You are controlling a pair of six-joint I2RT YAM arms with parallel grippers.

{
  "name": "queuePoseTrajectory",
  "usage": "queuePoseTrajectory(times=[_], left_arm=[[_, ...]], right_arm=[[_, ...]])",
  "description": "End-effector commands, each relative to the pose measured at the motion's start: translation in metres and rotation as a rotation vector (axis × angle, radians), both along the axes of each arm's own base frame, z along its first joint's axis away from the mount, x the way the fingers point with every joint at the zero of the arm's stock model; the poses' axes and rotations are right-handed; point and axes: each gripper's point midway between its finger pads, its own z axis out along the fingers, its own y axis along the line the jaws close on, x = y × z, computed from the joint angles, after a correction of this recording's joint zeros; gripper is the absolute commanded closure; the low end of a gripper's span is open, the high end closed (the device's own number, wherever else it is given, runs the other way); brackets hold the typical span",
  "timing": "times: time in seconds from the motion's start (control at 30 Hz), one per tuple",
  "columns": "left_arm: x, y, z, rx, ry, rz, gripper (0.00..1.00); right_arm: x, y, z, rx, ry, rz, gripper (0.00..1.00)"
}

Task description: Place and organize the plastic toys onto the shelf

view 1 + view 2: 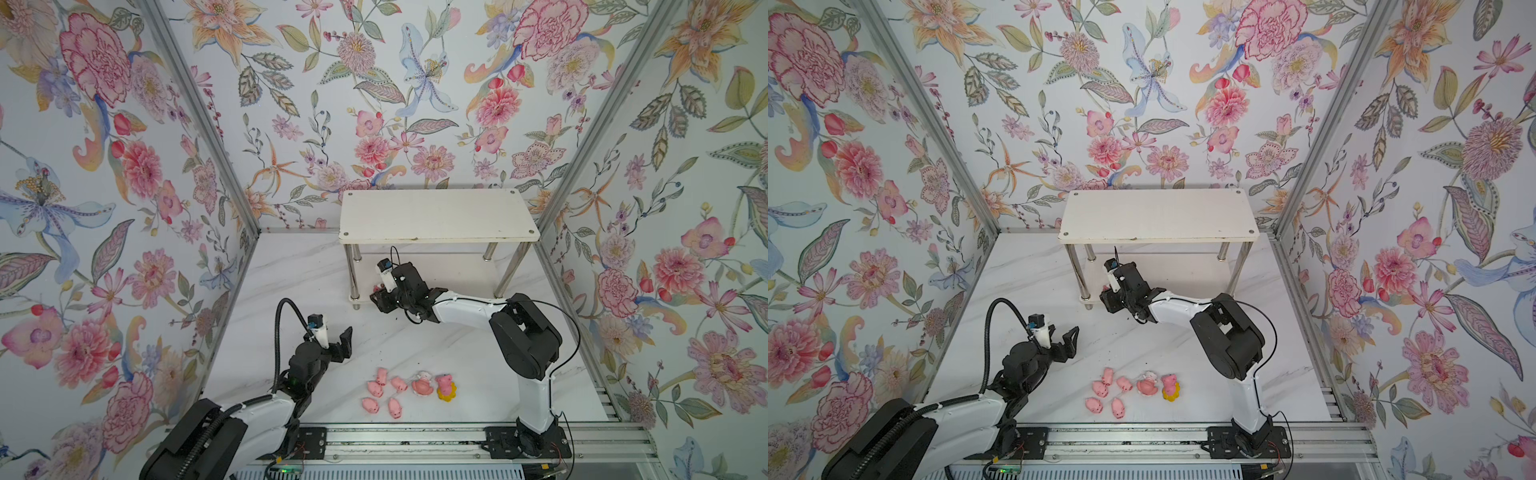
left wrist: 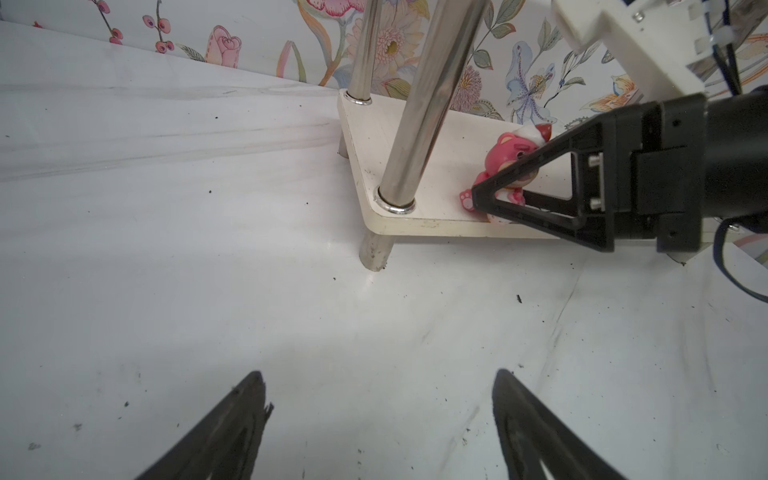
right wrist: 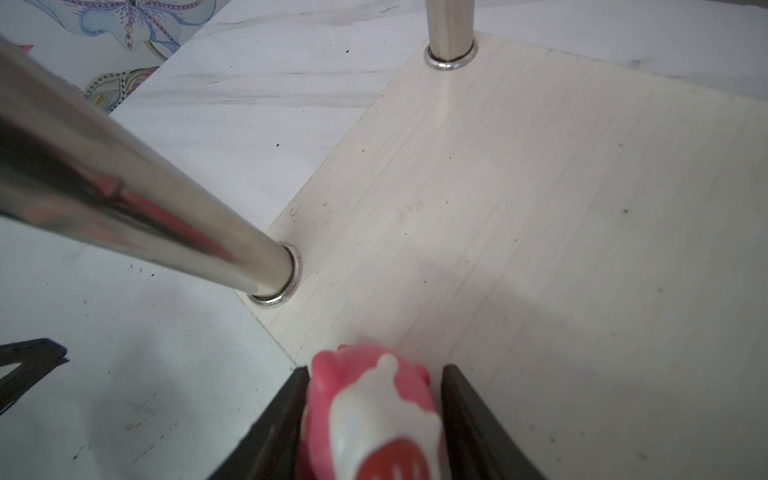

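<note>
The white two-tier shelf (image 1: 436,216) (image 1: 1158,216) stands at the back of the table. A red-pink bear (image 3: 365,399) (image 2: 513,149) sits on the lower board (image 3: 540,208), beside the front-left chrome leg (image 3: 166,216). My right gripper (image 3: 376,369) (image 1: 376,293) has a jaw against each side of the bear. Several pink pigs (image 1: 382,390) (image 1: 1106,390) lie near the front edge, with a pink-and-white toy (image 1: 423,383) and a yellow-petalled one (image 1: 445,386) beside them. My left gripper (image 2: 379,374) (image 1: 338,336) hovers open and empty over bare table, left of the shelf.
Floral walls with metal corner posts close in the table on three sides. A metal rail (image 1: 415,436) carrying both arm bases runs along the front. The shelf's top board (image 1: 1158,216) has nothing on it. Dark specks dot the marble tabletop (image 2: 208,291).
</note>
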Motion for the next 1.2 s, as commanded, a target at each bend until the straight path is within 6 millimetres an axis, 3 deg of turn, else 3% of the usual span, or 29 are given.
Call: queuePoseTrajectory(times=[0.0, 0.2, 0.43, 0.73, 0.93, 1.17], left_arm=[[-0.005, 0.003, -0.008, -0.014, 0.017, -0.006, 0.14], [-0.004, 0.003, -0.01, -0.016, 0.023, -0.008, 0.14], [-0.003, 0.004, -0.009, -0.015, 0.021, -0.004, 0.14], [-0.004, 0.002, -0.006, -0.023, 0.011, -0.019, 0.14], [-0.006, 0.002, -0.001, -0.028, -0.006, -0.023, 0.14], [-0.011, 0.001, 0.01, -0.073, -0.04, -0.035, 0.14]], right_arm=[[0.009, -0.004, -0.007, -0.018, 0.007, 0.007, 0.5], [0.018, -0.007, -0.012, -0.015, 0.013, 0.014, 0.54], [0.026, -0.007, -0.014, -0.001, 0.022, 0.013, 0.52], [0.014, -0.018, 0.006, 0.029, 0.004, -0.047, 0.21], [-0.015, -0.054, 0.023, 0.019, 0.001, -0.137, 0.16], [-0.081, -0.108, 0.034, -0.054, 0.016, -0.241, 0.16]])
